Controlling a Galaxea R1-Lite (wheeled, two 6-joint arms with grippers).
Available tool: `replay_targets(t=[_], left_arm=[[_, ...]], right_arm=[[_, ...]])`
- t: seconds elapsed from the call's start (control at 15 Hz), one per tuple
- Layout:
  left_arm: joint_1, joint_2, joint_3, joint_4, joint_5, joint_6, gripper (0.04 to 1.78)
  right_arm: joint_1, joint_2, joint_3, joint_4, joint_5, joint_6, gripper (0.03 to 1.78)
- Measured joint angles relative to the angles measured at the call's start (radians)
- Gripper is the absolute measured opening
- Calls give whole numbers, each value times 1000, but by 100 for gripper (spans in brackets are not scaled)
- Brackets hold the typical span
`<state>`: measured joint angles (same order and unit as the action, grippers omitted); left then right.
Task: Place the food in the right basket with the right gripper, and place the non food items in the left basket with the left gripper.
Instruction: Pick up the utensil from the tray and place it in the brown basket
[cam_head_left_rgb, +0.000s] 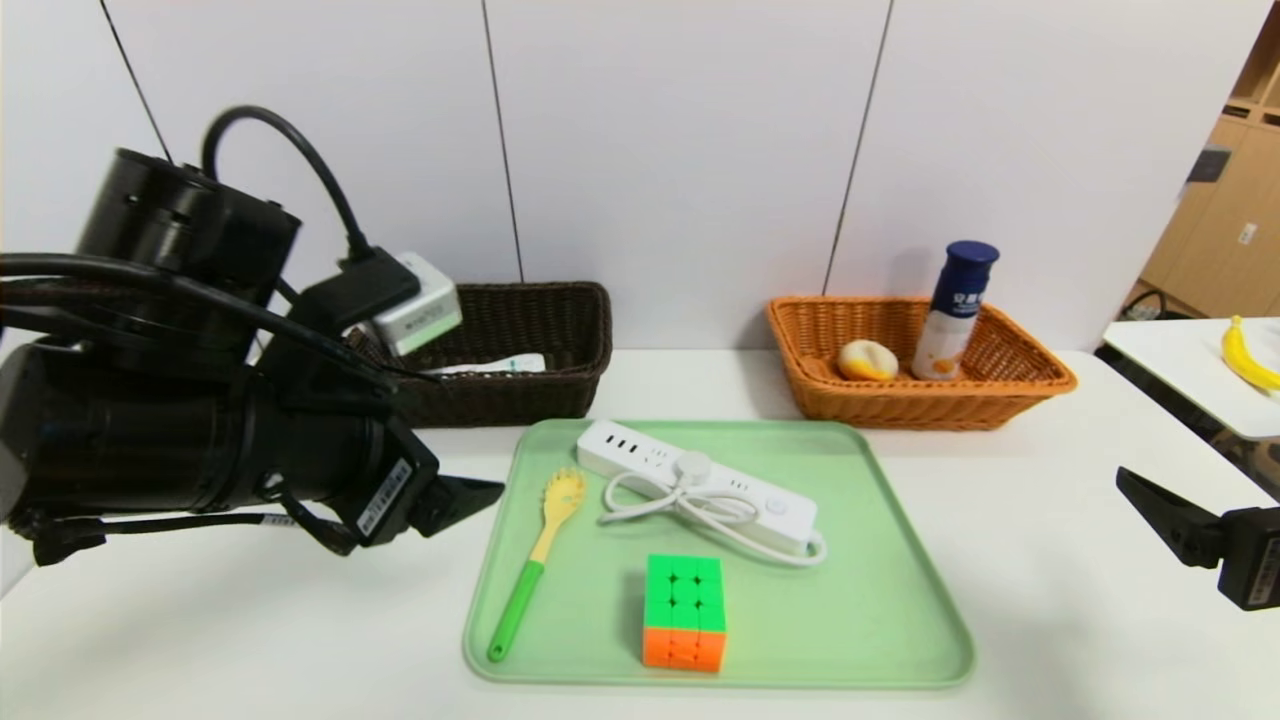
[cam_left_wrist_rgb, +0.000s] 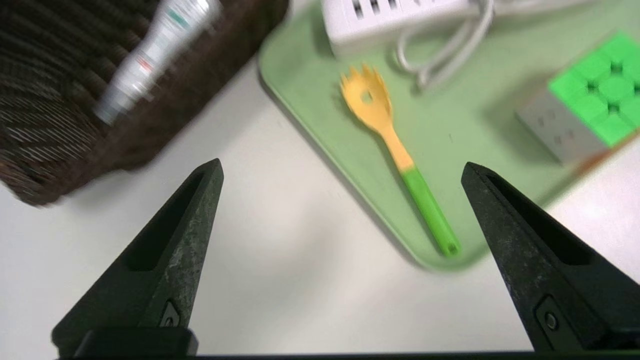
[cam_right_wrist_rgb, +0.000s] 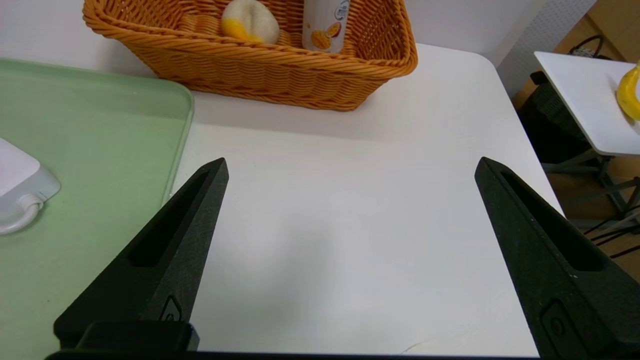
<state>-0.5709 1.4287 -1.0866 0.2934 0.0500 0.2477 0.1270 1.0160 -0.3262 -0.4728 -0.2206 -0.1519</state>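
Observation:
The white bottle and the bun sit in the orange-tan right basket. A slim tube lies in the dark brown left basket. On the green tray lie the power strip, the puzzle cube and the yellow pasta spoon. My left gripper hovers open and empty over the table at the tray's left edge, close to the spoon's green handle. Over bare table to the right of the tray, my right gripper hangs open and empty.
A yellow banana lies on a separate white side table beyond the right edge of the work table. A white wall stands right behind both baskets. My left arm's bulk hides the left part of the brown basket.

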Motion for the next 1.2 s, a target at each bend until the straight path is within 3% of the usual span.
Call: replay_targets(t=[0.2, 0.53, 0.87, 1.2], left_arm=[[-95, 90, -50, 131, 4, -128, 169], [-153, 246, -50, 22, 8, -281, 169], [-138, 381, -56, -87, 48, -290, 169], [-79, 448, -56, -94, 54, -285, 169]], right_arm=[[2, -1, 13, 3, 1, -10, 171], [2, -4, 22, 1, -1, -33, 171], [4, -3, 24, 2, 0, -40, 171], [9, -3, 30, 2, 1, -42, 171]])
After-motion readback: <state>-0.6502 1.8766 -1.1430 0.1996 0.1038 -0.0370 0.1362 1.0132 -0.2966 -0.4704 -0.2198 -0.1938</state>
